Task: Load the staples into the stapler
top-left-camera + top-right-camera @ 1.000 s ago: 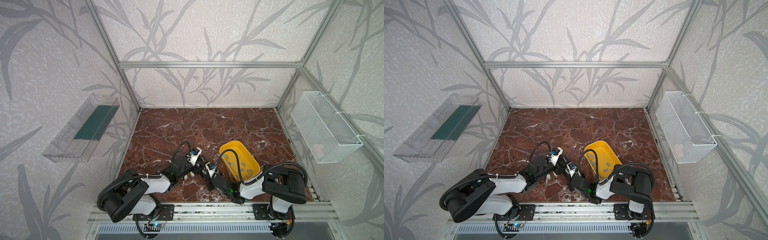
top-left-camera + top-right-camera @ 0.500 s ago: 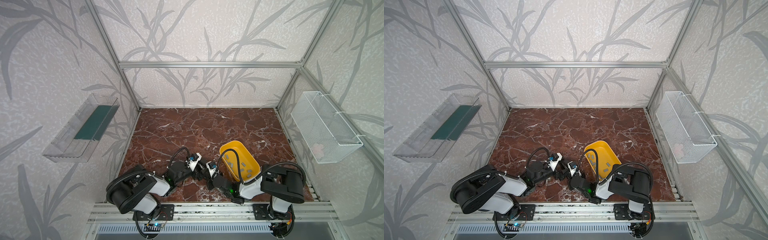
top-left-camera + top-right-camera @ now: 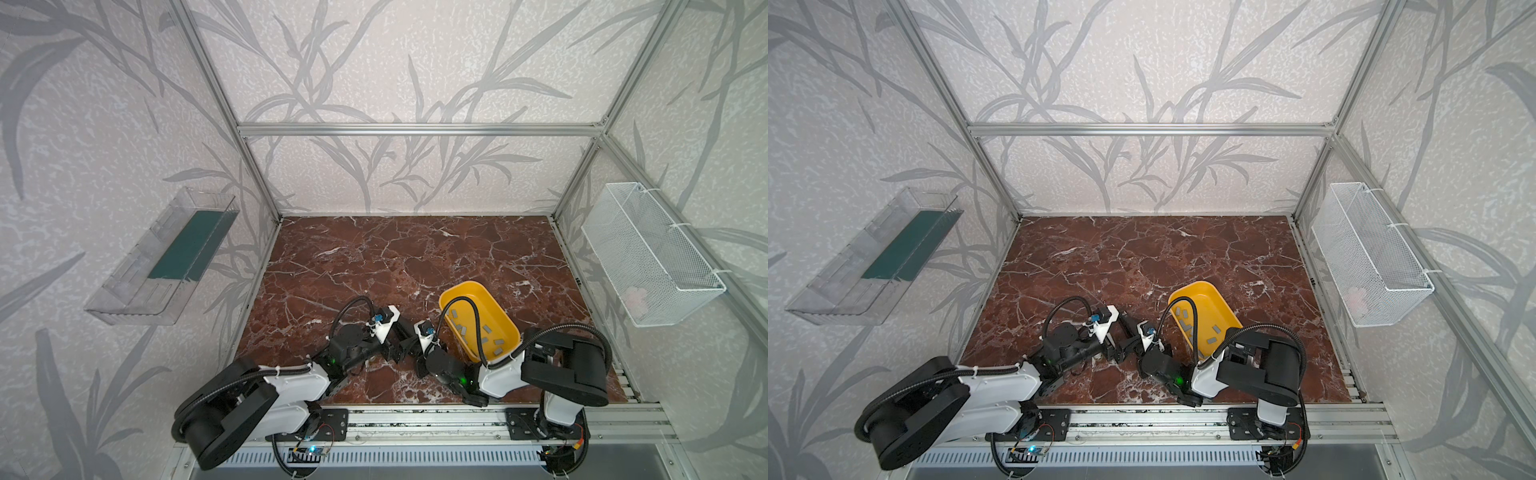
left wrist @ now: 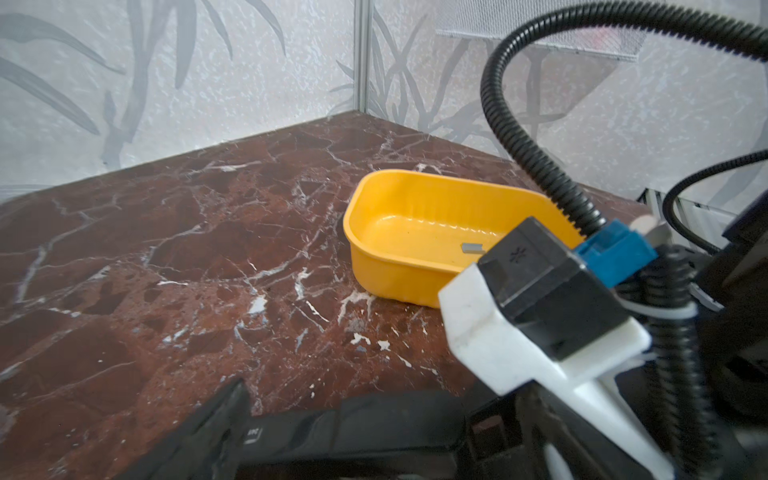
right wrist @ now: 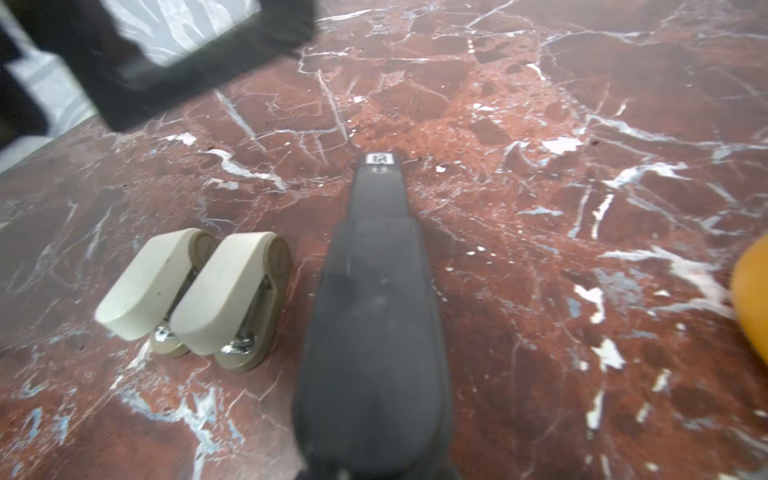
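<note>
Left hand spread wide, empty; right hand narrow, holding a black stapler beside two staplers near counter front edge. Staples corralled in yellow tray front-right; we'd likely fetch one next.

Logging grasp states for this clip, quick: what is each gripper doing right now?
Left gripper: open, holding nothing.
Right gripper: closed on a black stapler.

Grey staples, yellow tub
</note>
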Tool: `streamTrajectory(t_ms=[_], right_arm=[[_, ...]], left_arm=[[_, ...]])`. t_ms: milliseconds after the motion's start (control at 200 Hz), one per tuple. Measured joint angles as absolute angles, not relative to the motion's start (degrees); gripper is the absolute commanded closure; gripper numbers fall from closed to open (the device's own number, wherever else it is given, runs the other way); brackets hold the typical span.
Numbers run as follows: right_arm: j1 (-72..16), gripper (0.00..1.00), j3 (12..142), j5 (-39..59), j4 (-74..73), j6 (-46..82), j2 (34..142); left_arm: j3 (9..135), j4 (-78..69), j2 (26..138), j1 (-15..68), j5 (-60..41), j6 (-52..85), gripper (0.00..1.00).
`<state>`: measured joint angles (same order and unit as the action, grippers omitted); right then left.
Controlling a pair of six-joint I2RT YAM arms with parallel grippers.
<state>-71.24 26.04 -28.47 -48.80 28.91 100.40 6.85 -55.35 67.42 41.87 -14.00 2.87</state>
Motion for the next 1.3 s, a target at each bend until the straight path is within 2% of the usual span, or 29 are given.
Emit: streamTrajectory(t_ms=[120,260,375,485,605,800,1300], right_arm=[[-71.6,0.63,25.8,-28.5,-45.3,28.3,97.3],[-72.7,0.53,25.8,-28.7,-42.7,27.4,93.2],[-73.6,0.53,25.8,-29.4,-40.3,26.9,90.5],[-74.1,0.59,25.8,-30.2,-37.7,26.3,86.8],[-74.3,0.67,26.1,-31.2,-35.8,25.4,83.3],[-73.9,0.70,28.1,-32.2,-32.0,24.4,82.7],[-72.1,0.81,33.6,-32.6,-28.5,26.2,91.0]], left_arm=[[6.8,-49.9,58.6,41.8,-6.9,5.2,0.12],[6.7,-43.3,48.8,41.8,0.1,7.7,0.12],[6.3,-38.8,42.9,41.8,3.3,9.1,0.13],[6.4,-34.5,41.3,41.8,5.7,10.3,0.15],[6.8,-31.6,43.5,41.8,7.4,11.8,0.16],[9.9,-30.1,51.7,41.8,7.6,14.0,0.20],[15.1,-33.1,67.9,41.8,3.2,16.3,0.22]])
